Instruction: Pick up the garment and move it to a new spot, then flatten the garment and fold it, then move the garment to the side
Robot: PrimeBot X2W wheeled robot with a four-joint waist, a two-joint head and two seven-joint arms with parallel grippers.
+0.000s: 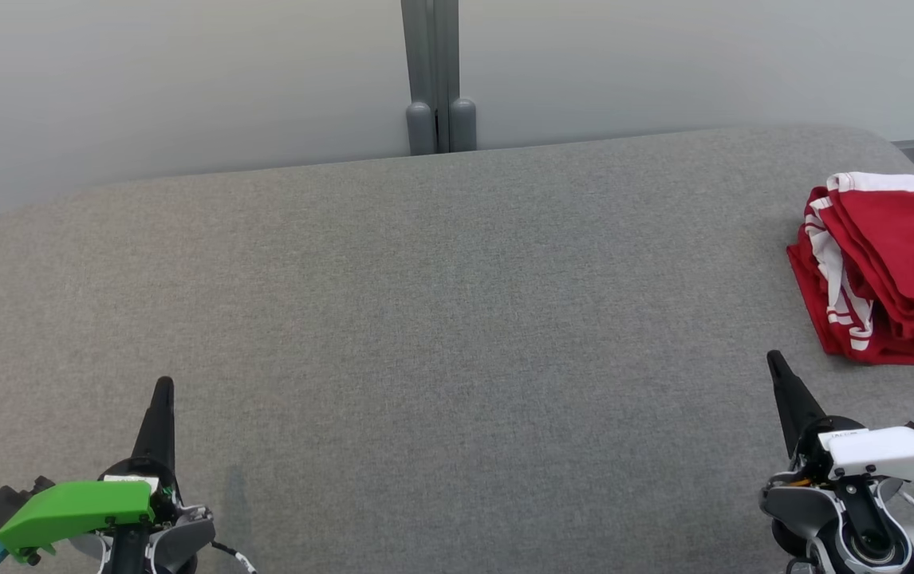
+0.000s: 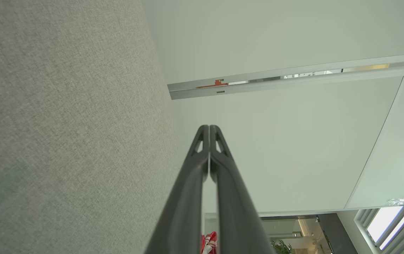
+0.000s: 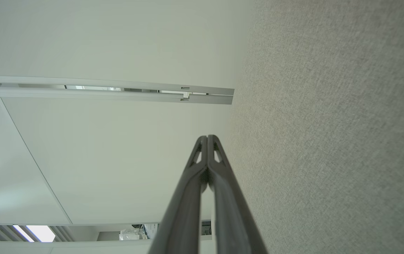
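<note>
A grey fabric surface (image 1: 441, 319) was noted before a pale wall (image 1: 186, 80) with a grey post (image 1: 431, 80). The red and white garment (image 1: 888, 271) was found folded at the surface's right edge, near the right gripper (image 1: 776, 363). That and the left gripper (image 1: 163, 387) were seen pressed together, empty.
</note>
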